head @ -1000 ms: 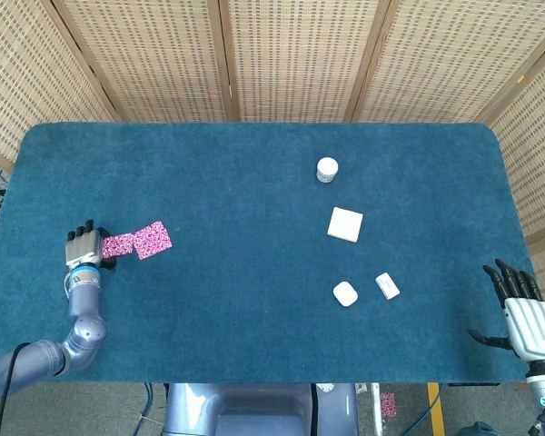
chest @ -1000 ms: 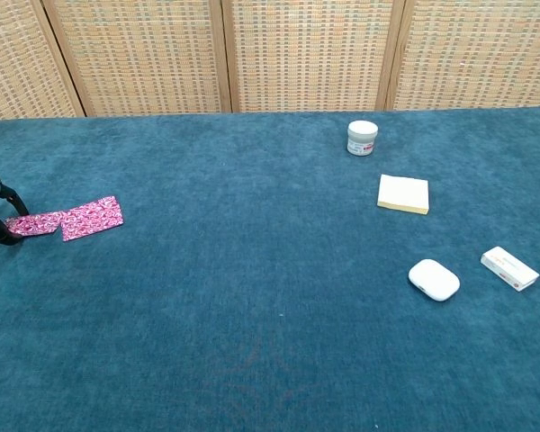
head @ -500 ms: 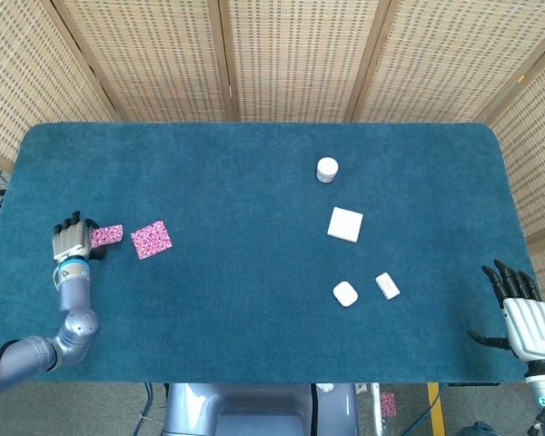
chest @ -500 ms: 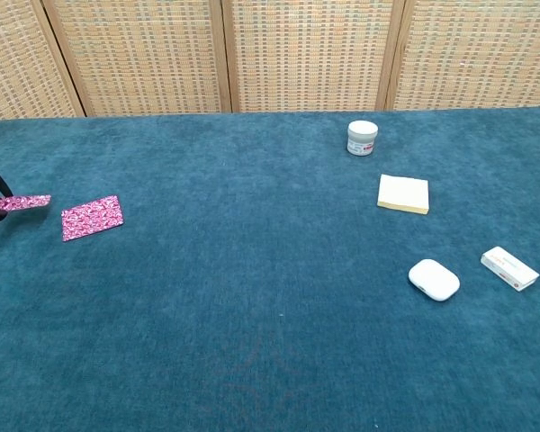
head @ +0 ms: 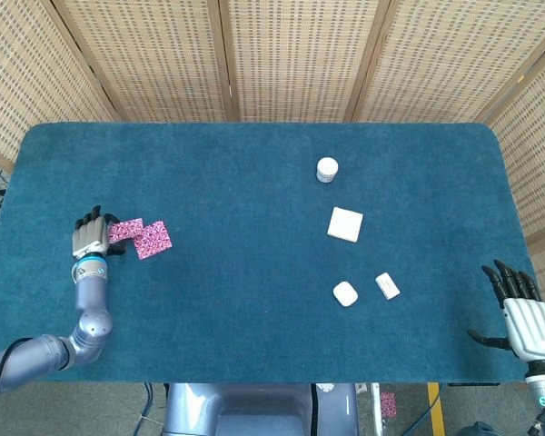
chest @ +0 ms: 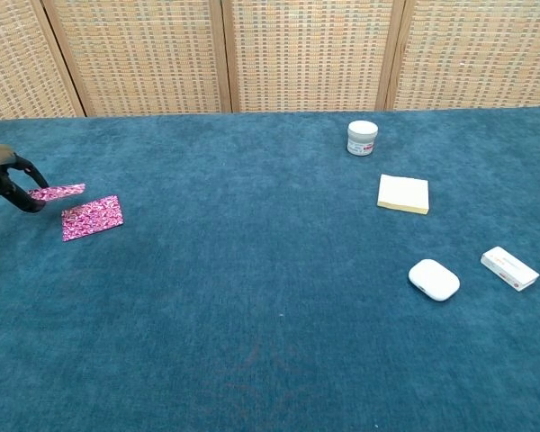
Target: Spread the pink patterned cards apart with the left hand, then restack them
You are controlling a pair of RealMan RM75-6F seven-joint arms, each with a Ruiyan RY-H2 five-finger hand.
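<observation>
At the desk's left edge, the left hand (head: 90,238) pinches one pink patterned card (chest: 58,191) and holds it lifted off the blue cloth, its far end reaching toward the second card (chest: 92,218), which lies flat just beside it. In the head view the held card (head: 125,230) overlaps the near corner of the flat one (head: 153,240). Half a second earlier the hand held its card further left, with a clear strip of cloth between the two; that gap has now closed. Across the desk (head: 254,182), the right hand (head: 524,313) rests at the near right corner, fingers spread and holding nothing. Right of centre stand a small white lidded jar (chest: 362,138), contents unseen, a pale yellow pad (chest: 403,193), a white earbud case (chest: 434,279) and a small white box (chest: 509,268) whose print is too small to read.
</observation>
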